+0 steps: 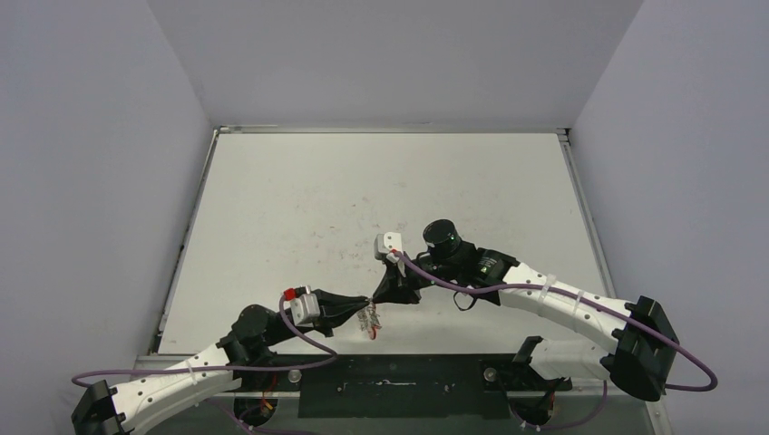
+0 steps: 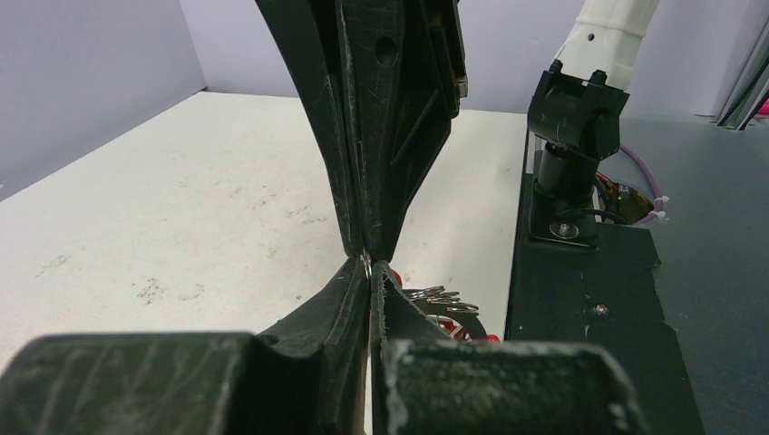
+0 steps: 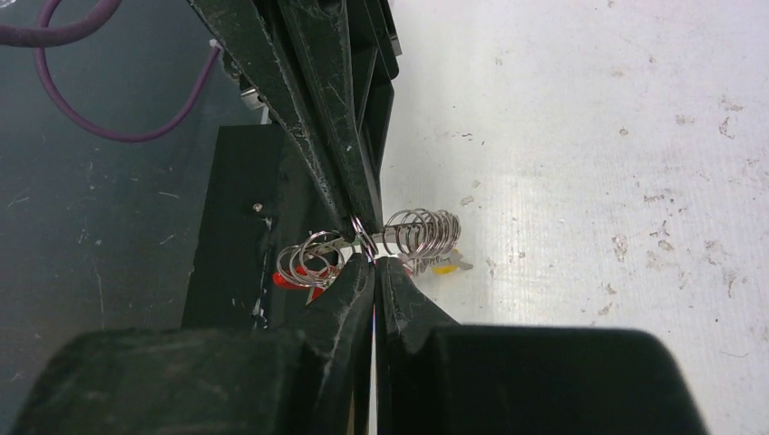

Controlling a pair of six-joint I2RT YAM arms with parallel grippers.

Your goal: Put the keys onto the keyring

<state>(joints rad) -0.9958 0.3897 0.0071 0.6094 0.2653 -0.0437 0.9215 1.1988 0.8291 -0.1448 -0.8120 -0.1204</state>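
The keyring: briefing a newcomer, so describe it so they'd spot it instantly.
Above the white table, toward the arm-side edge, the left hand and right hand meet tip to tip. The keyring is the thin silver wire pinched there; the smaller loops and coloured tags of the keys hang from it.

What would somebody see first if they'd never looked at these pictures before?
Two black robot claws meet nose to nose, both shut: the left pincer and the right pincer, low over the front middle of the white table. Right where their tips touch is the thin silver keyring. The tiny keys are bunched on it either side of the tips, with red and yellow tags underneath.
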